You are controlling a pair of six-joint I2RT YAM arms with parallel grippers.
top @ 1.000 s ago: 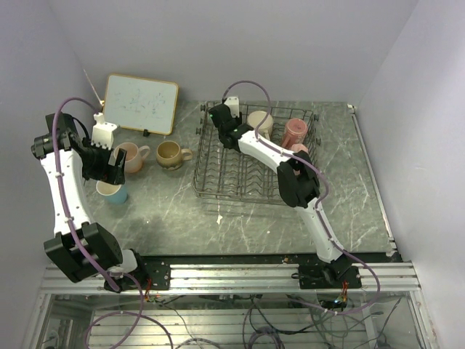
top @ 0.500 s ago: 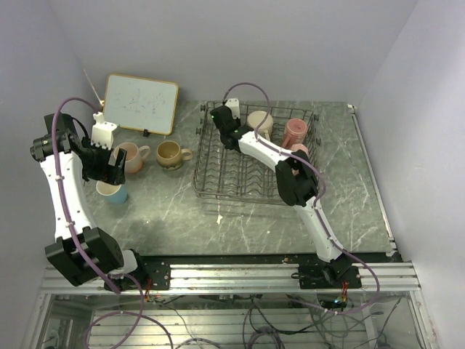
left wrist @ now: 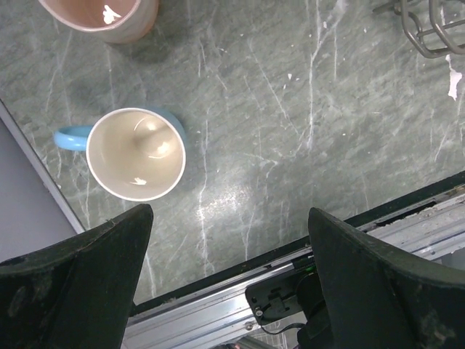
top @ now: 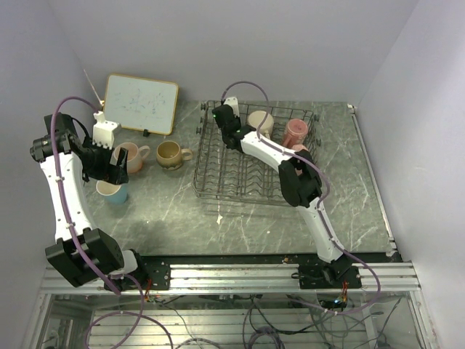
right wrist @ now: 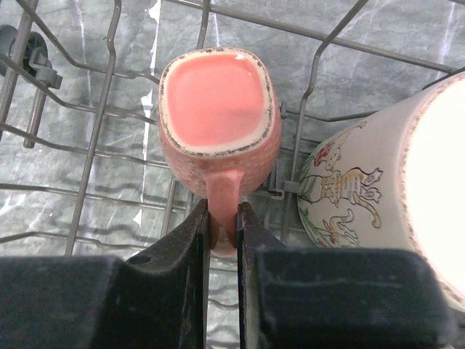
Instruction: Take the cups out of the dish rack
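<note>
My right gripper point(right wrist: 223, 218) is shut on the handle of a salmon-pink cup point(right wrist: 218, 102) that stands upside down in the dish rack point(right wrist: 102, 94). Beside it on the right lies a cream cup with a cat drawing point(right wrist: 363, 189). From above, the right gripper point(top: 225, 122) sits at the rack's far left corner, and the rack point(top: 218, 182) also holds a cream cup point(top: 259, 122) and a pink cup point(top: 294, 132). My left gripper point(left wrist: 229, 218) hangs open and empty over the table, next to a light blue cup point(left wrist: 136, 153).
On the table left of the rack stand a pink cup point(top: 129, 156), a tan cup point(top: 171, 153) and the blue cup point(top: 110, 192). A wood-framed whiteboard point(top: 140, 103) leans against the back wall. The table's near edge and rail point(left wrist: 290, 283) lie under the left gripper.
The right gripper's jaws have closed on the salmon cup's handle, and its wrist has edged slightly to the right. The left arm has barely moved.
</note>
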